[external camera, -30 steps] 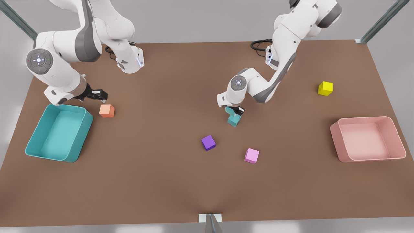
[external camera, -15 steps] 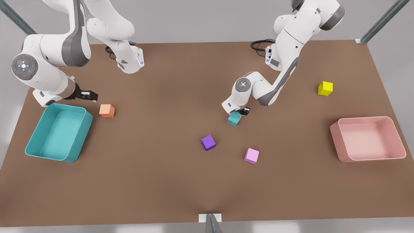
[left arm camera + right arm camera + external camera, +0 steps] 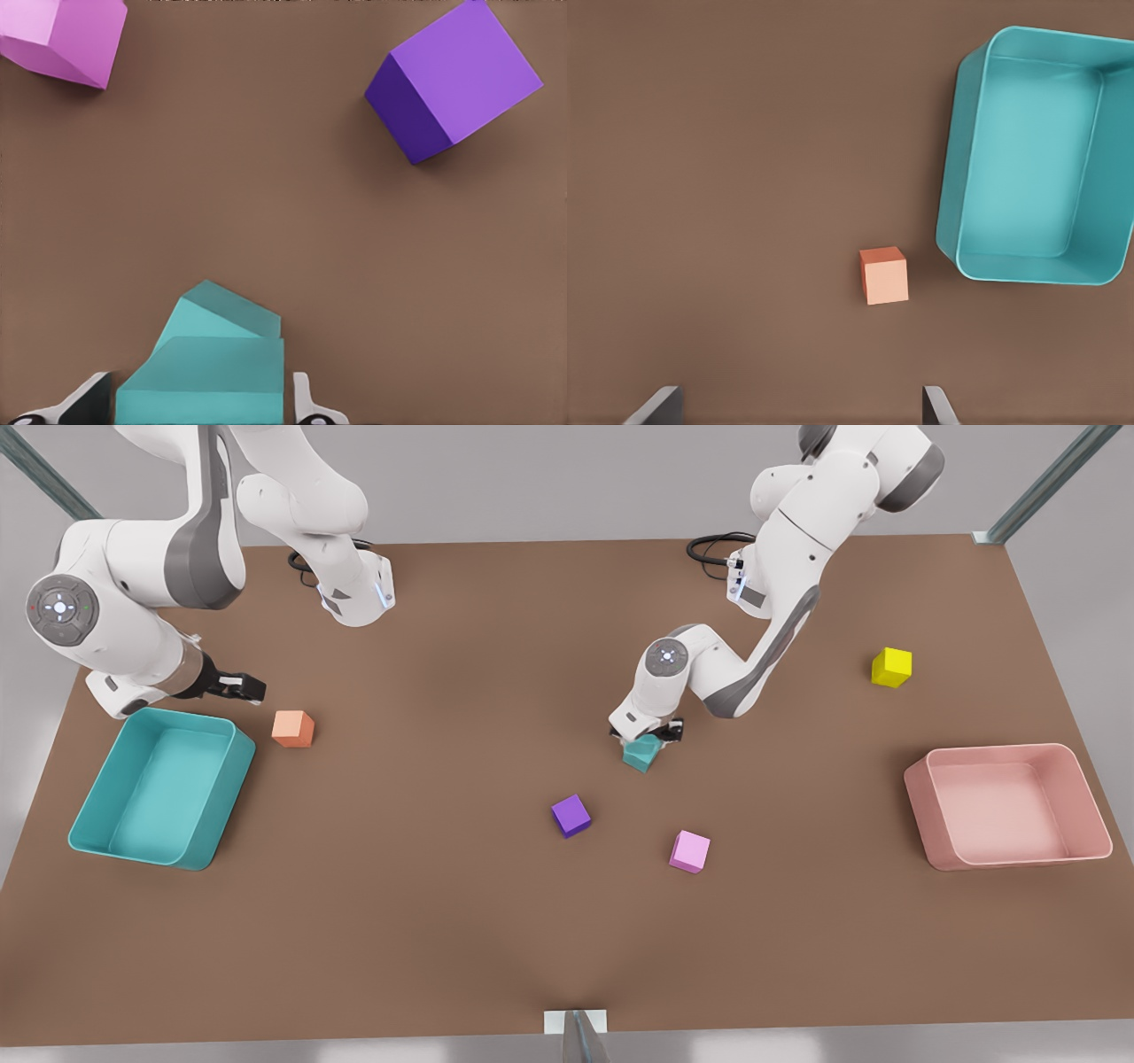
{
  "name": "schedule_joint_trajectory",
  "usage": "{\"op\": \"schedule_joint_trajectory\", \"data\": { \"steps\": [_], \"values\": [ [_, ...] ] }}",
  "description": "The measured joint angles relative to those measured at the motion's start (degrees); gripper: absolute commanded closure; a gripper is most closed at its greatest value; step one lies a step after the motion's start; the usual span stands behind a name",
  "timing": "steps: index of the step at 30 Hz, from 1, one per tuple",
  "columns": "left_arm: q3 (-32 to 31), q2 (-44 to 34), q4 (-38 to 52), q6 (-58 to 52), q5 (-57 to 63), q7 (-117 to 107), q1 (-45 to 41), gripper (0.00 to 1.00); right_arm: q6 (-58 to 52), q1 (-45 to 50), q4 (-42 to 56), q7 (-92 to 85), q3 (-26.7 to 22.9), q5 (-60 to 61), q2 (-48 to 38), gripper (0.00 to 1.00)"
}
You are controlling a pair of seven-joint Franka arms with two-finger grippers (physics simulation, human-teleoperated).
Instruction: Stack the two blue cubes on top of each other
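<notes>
Lowered since earlier, left gripper (image 3: pixel 646 736) hides the stacked blue cubes' (image 3: pixel 217 359) contact.

a robot test bench, lab-like: a bare brown table (image 3: pixel 461 921) against plain grey walls, metal frame struts (image 3: pixel 1045 483) at the corners, two white arms bolted on, cables (image 3: pixel 709 545) trailing, just coloured cubes and two plastic bins (image 3: pixel 159 788) laid out.

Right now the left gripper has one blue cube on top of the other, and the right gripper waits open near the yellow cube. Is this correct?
Not quite: the right gripper waits open near the orange cube, as the right wrist view shows. The left gripper does have one blue cube on the other.
</notes>
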Motion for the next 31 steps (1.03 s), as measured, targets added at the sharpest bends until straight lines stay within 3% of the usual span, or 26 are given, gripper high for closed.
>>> {"op": "schedule_joint_trajectory", "data": {
  "steps": [7,13,16,19,22,23,25,31],
  "values": [
    [-0.98,-1.74,0.93,-2.08,-0.05,-1.81,0.54,0.00,-0.04,-0.11,0.23,-0.08,0.03,-0.02,0.24,0.00],
    [-6.14,-3.66,5.64,-6.15,-0.57,-3.24,3.68,0.00,-0.08,-0.06,0.26,-0.12,0.01,-0.04,0.27,0.00],
    [-9.51,-2.79,16.75,-12.58,-1.52,-3.46,6.99,0.00,-0.09,-0.06,0.26,-0.14,0.02,-0.04,0.27,0.00],
    [-9.60,0.93,38.49,-27.41,-1.74,0.19,13.16,0.00,-0.09,-0.06,0.26,-0.16,0.03,-0.04,0.27,0.00],
    [-3.41,2.53,49.58,-41.57,-2.65,4.50,14.22,0.00,-0.09,-0.06,0.26,-0.17,0.01,-0.04,0.28,0.00],
    [8.62,-0.04,49.91,-44.71,-7.63,6.41,10.24,0.00,-0.09,-0.06,0.26,-0.17,0.01,-0.04,0.32,0.00],
    [19.16,-10.24,38.19,-45.94,-15.26,9.95,7.92,0.00,-0.09,-0.05,0.26,-0.18,-0.01,-0.04,0.34,0.00],
    [22.96,-10.50,38.87,-48.15,-20.54,19.06,6.27,0.00,-0.06,-0.05,0.26,-0.20,0.03,-0.04,0.44,0.00]
  ]
}}
